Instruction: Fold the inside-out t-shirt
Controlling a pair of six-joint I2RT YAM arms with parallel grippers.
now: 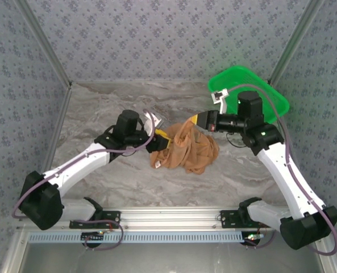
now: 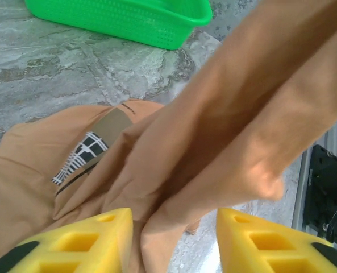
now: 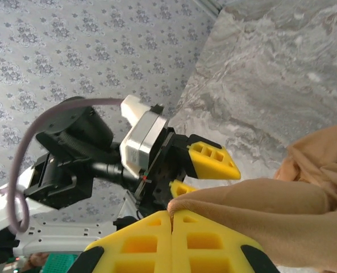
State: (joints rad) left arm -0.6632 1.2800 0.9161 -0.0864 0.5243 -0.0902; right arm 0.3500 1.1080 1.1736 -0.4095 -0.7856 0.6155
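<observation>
- Pinched tight at the right gripper (image 3: 172,219): jaws fully together on a fold of the inside-out t-shirt (image 1: 191,148)
- Parted about halfway at the left gripper (image 2: 174,219), cloth hanging loose between the yellow fingers (image 2: 108,230)
- Bunched on the table (image 1: 128,182) between both grippers, near the green basket (image 1: 253,85)

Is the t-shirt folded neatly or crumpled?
Crumpled: the t-shirt lies bunched in a wrinkly heap, one edge pinched in the shut right tool.

T-shirt (image 1: 188,149) on table (image 1: 100,102) between left claw (image 1: 158,142) and right claw (image 1: 201,119), basket (image 1: 253,85) behind right.
</observation>
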